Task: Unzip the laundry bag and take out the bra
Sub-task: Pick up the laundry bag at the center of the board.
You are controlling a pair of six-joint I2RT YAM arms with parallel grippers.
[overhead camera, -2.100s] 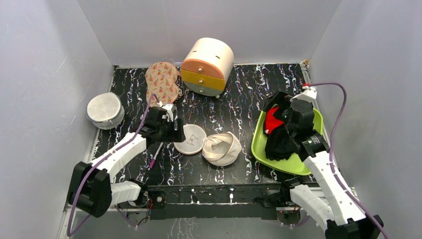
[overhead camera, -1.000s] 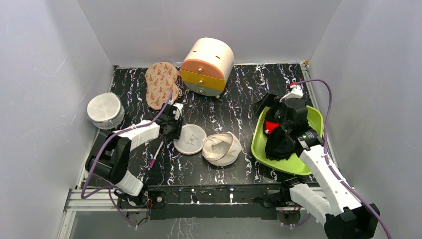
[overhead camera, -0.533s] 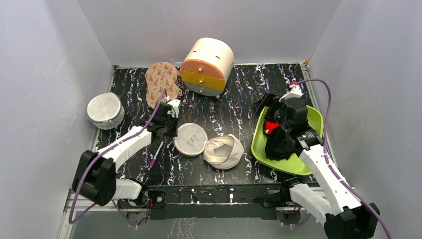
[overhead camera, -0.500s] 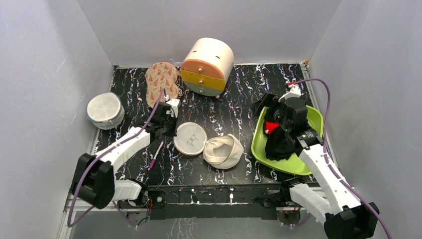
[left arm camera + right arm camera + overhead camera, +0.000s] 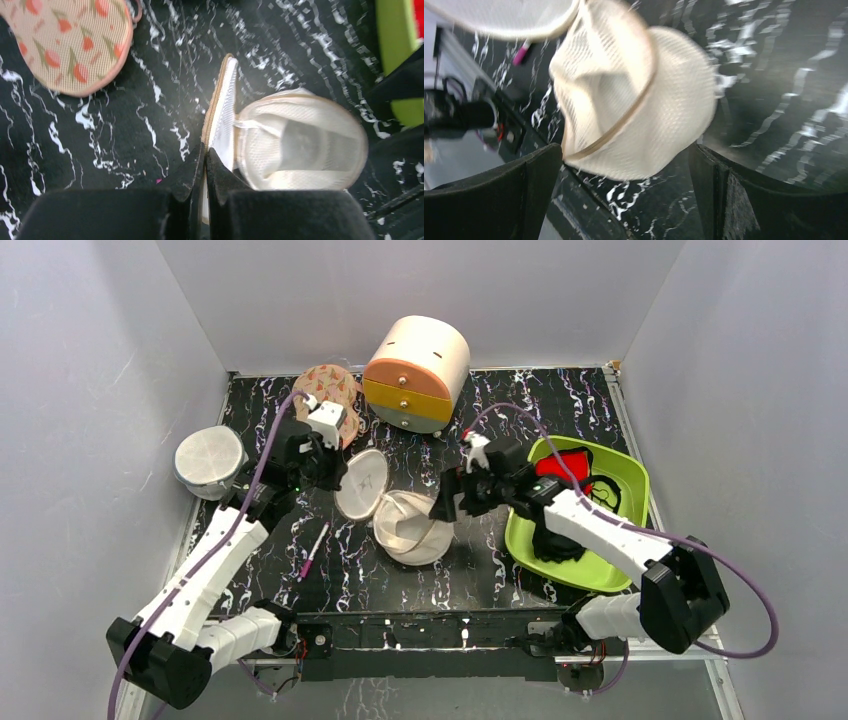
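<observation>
The laundry bag (image 5: 412, 527) lies unzipped mid-table, its round lid (image 5: 362, 483) tipped up on edge. My left gripper (image 5: 325, 465) is shut on the lid's zip rim (image 5: 216, 107), its fingertips (image 5: 196, 165) pinching the edge beside the hollow mesh body (image 5: 300, 145). My right gripper (image 5: 450, 502) stands open just right of the bag. In the right wrist view its fingers (image 5: 541, 172) straddle the bottom of the pale mesh dome (image 5: 639, 100) without touching it. The red bra (image 5: 570, 462) lies with its black edging in the green tray (image 5: 600, 575).
A cream drawer box (image 5: 415, 372) stands at the back. The carrot-print pad (image 5: 325, 395) lies behind my left gripper, and a white round mesh case (image 5: 210, 460) sits at the far left. A pink pen (image 5: 312, 552) lies front-left of the bag.
My left gripper has shut on the lid's rim and raised it, dragging the bag left. My right arm has left the tray and swung left to the bag, open; the bra stays in the tray.
</observation>
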